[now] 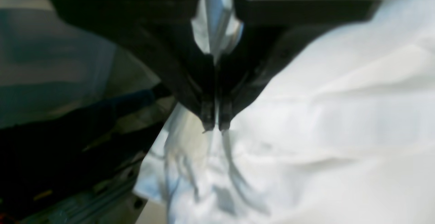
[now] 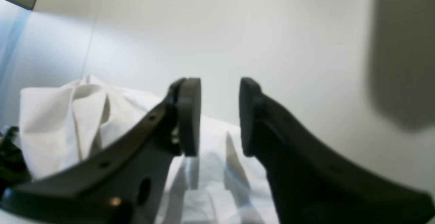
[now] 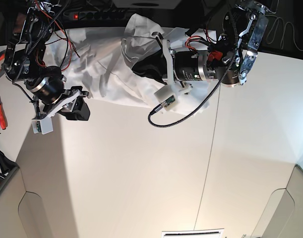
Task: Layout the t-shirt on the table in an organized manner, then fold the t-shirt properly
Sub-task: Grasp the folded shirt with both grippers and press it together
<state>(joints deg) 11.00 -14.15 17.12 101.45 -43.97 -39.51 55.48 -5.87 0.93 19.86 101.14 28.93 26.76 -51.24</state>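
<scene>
Base view: the t-shirt [image 3: 111, 74] lies bunched along the far edge of the counter [image 3: 141, 168]. The left gripper [image 3: 141, 67] hangs over its middle; the right gripper [image 3: 79, 109] hangs over the shirt's near-left edge, toward the counter's far-left corner.

White table [image 3: 141, 178] with the t-shirt [image 3: 109, 59] on it

The crumpled white garment lies bunched at the far edge of the tabletop; a thin dark seam [image 3: 208, 163] runs across the bare surface to its right.
</scene>
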